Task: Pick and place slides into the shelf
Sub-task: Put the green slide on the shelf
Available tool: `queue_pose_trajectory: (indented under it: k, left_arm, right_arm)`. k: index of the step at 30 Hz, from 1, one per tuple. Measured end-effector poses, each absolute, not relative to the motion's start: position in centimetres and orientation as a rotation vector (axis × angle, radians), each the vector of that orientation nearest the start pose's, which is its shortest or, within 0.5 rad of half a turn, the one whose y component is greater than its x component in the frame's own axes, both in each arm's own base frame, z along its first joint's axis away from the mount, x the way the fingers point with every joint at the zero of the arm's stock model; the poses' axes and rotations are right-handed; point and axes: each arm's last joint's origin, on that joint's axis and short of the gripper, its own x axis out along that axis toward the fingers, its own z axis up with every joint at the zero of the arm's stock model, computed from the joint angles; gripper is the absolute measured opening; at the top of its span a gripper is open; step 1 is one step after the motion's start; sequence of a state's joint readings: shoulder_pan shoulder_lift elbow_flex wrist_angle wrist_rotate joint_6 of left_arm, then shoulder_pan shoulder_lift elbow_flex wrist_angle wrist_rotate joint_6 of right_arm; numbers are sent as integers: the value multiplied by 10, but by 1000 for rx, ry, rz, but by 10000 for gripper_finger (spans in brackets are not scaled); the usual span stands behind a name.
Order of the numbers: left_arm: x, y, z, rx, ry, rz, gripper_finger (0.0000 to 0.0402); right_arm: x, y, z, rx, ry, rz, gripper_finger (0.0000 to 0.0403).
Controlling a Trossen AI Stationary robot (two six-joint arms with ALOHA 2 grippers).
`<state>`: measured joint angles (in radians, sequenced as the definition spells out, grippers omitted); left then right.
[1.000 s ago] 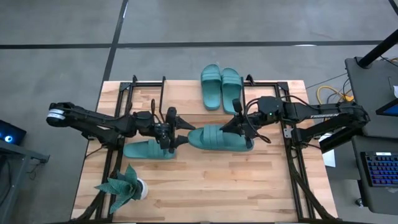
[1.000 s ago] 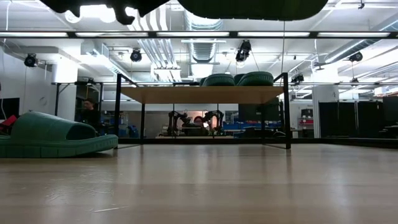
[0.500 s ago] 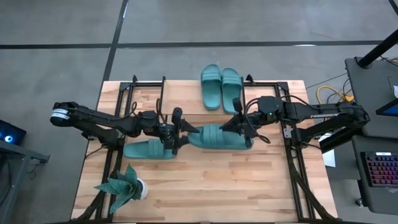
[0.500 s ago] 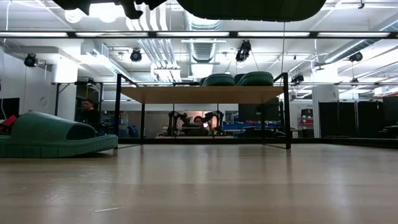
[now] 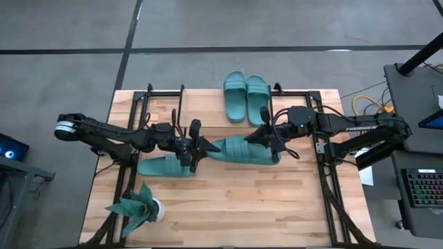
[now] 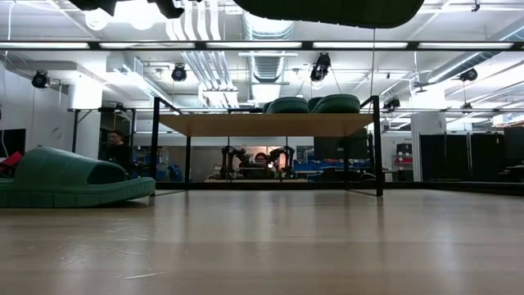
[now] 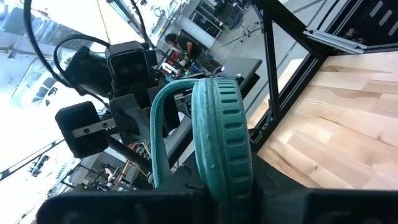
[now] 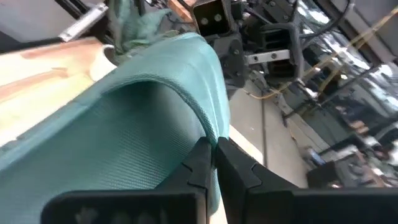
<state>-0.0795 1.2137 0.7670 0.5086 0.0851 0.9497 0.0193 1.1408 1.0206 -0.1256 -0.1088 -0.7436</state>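
Teal slide sandal (image 5: 239,151) held aloft at table centre: right gripper (image 5: 266,137) clamped on strap edge, left gripper (image 5: 196,147) clamped on toe edge. Rubber judged light, flexible, grippy; rim hold suits.

Bright, even overhead light with ceiling-strip glare in the low view; wrist views are blurred close up.

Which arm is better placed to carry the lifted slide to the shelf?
Probably the left. The right gripper is shut on the raised slide's strap edge but about to let go; two slides already sit on the shelf. The left gripper grips the toe end, beside the slide on the table.
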Motion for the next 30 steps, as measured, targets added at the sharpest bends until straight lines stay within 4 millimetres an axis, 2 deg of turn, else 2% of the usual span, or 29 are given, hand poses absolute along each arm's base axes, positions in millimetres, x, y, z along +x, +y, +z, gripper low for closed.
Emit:
queue_pose_trajectory:
  k: [5, 9, 13, 18, 23, 30]
  left_arm:
    - [268, -22, 308, 946, -126, -79, 17]
    - [265, -21, 309, 945, -97, -32, 17]
    - [260, -19, 307, 946, -32, -16, 17]
    - [248, -17, 316, 918, -35, 62, 17]
    - [233, -11, 317, 907, 32, 238, 17]
    - [219, -6, 321, 904, 104, 437, 17]
  right_arm:
    - [254, 3, 359, -731, 234, 14, 45]
    - [253, 1, 371, -736, 223, -41, 92]
    - [248, -1, 388, -752, 244, -177, 144]
    - [243, -4, 407, -747, 254, -280, 194]
    - [240, -3, 420, -644, 225, -290, 209]
    - [239, 6, 405, -673, 335, -212, 195]
